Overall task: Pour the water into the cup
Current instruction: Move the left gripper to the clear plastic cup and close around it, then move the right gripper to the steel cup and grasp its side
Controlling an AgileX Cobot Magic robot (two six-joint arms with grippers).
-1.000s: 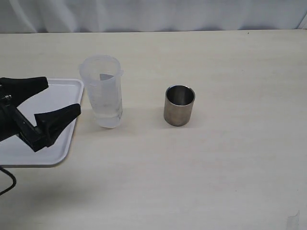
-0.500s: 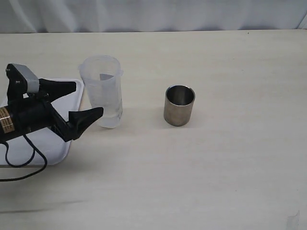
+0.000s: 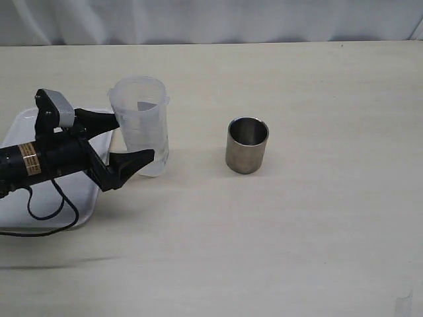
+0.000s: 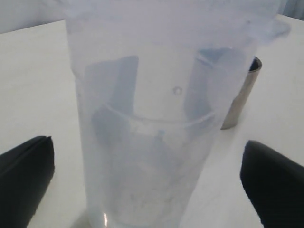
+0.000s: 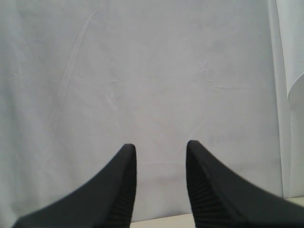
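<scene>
The steel cup (image 3: 248, 144) stands upright near the table's middle; part of it shows in the left wrist view (image 4: 242, 95) behind the beaker. A translucent plastic beaker (image 3: 141, 125) stands to its left with a little clear water (image 3: 149, 163) at its bottom. My left gripper (image 3: 129, 140) is open, its black fingers (image 3: 132, 163) reaching either side of the beaker, not closed on it. In the left wrist view the beaker (image 4: 161, 118) fills the space between the fingers (image 4: 273, 183). My right gripper (image 5: 160, 156) is open and empty, facing a white backdrop; it is out of the exterior view.
A white tray (image 3: 26, 205) lies at the left edge under the left arm. A black cable (image 3: 39, 211) hangs from the arm over it. A white curtain (image 3: 211, 20) hangs behind the table's far edge.
My left gripper has moved right from over the tray, and its open fingers now flank the beaker. The beaker and the cup have not moved.
</scene>
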